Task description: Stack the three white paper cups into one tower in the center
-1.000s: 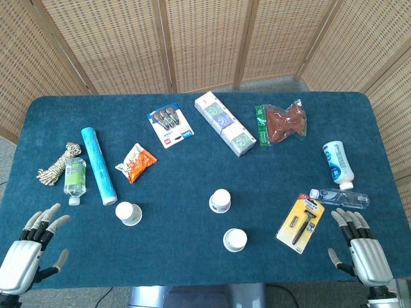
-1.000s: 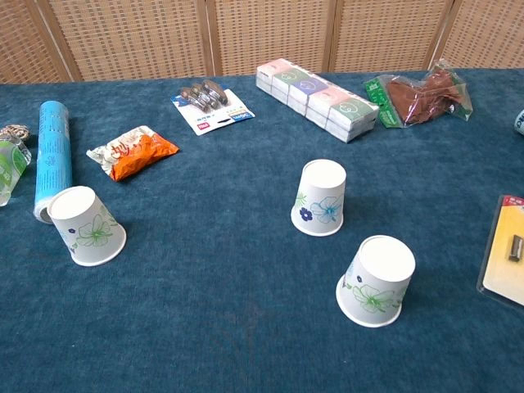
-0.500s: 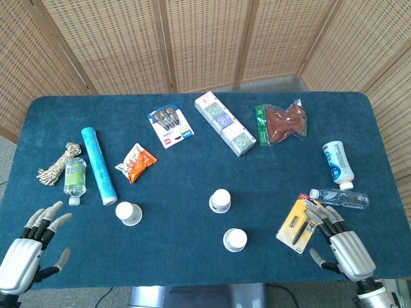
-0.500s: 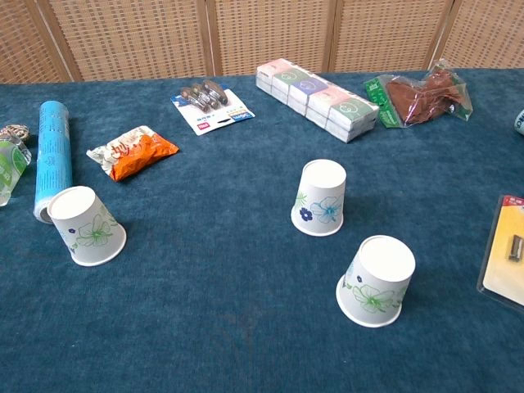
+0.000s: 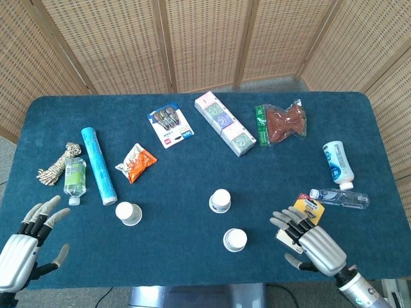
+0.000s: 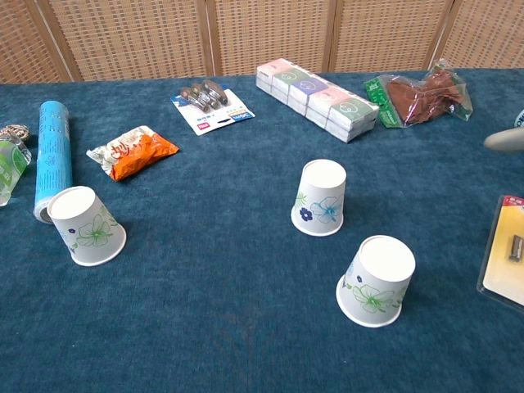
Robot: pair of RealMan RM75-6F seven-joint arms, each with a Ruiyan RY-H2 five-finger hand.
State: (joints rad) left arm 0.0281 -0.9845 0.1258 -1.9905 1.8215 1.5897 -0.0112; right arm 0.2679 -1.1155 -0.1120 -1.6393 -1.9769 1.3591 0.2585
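Three white cups, all upside down on the blue table [image 5: 192, 256], none stacked yet. Centre cup [image 5: 219, 200] sits about mid-table; near cup [image 5: 235, 240] is just in front of it and slightly toward the robot's right; far-left cup [image 5: 128, 213] stands well apart on the robot's left, just beside the end of the blue tube [image 5: 98, 165]

Key relation: near cup lies directly inboard of the right hand [image 5: 311, 242], at about the same depth on the table, gap open between them, nothing in the way. Cup axis is vertical, rim down, so I'd expect a side grasp around the wall. Right hand is clearly the nearer one to both middle cups; left hand [image 5: 22, 244] is nearer the far-left cup but well short of it

Fingers: right hand spread, pointing up-table and inward, holding nothing. Left hand spread too, empty, at the near-left table edge. Chest view shows only a blurred fingertip at the right edge, no grip detail

Change vs 1 s ago: right hand has swung inward from the near-right corner, now covering part of the razor pack [image 5: 307, 206]. Left hand barely shifted. Cups unmoved
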